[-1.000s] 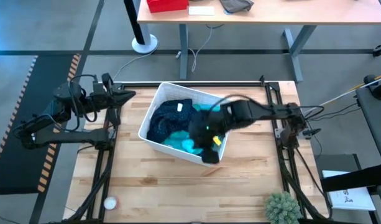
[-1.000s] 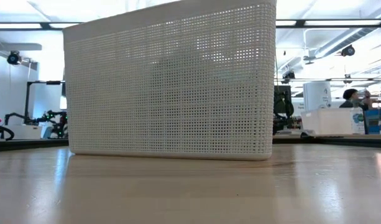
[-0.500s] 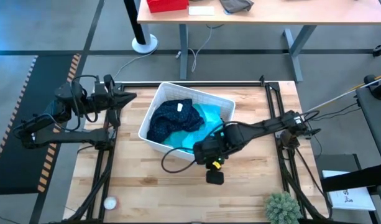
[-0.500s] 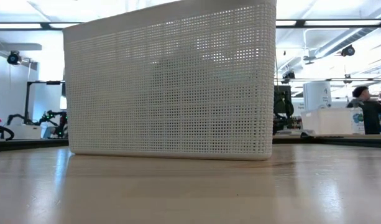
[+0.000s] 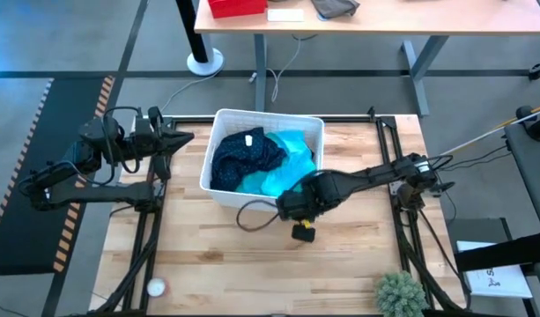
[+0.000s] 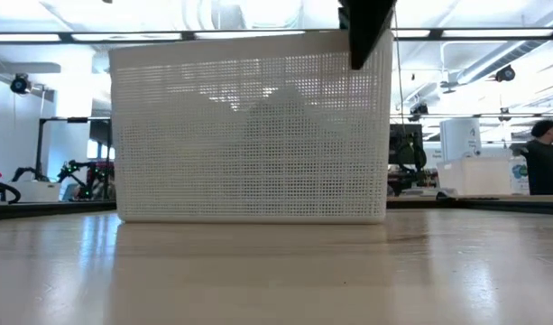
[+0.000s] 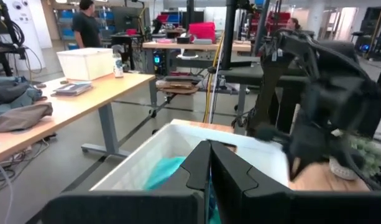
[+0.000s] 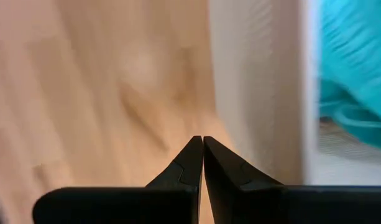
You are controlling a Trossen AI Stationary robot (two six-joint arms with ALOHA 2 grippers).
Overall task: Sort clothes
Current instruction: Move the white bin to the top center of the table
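A white plastic basket (image 5: 315, 132) stands on the wooden table and holds the clothes: a navy dotted garment (image 5: 243, 154) and teal cloth (image 5: 292, 150). My right gripper (image 5: 302, 232) is shut and points steeply down just outside the basket's near wall (image 8: 252, 93), close to its right corner. In the low view it hangs dark in front of the basket's top right edge (image 6: 357, 54). My left gripper (image 5: 180, 136) waits shut at the table's far left and points level toward the basket (image 7: 178, 149). My right gripper stands with its shut fingers (image 8: 193, 162) right beside the outside of the basket's near wall, coming from above. I cannot tell whether it touches the wall.
A small white ball (image 5: 155, 286) lies at the near left corner and a green plant (image 5: 400, 295) at the near right. Bare wood lies in front of the basket (image 6: 276, 271). A person (image 6: 542, 167) stands in the room beyond.
My right gripper has gone from above the basket toward the table's near edge and down, tipping to point more steeply down. The basket, with the clothes in it, has turned from slanted to square with the table's edges and has slid toward the far edge.
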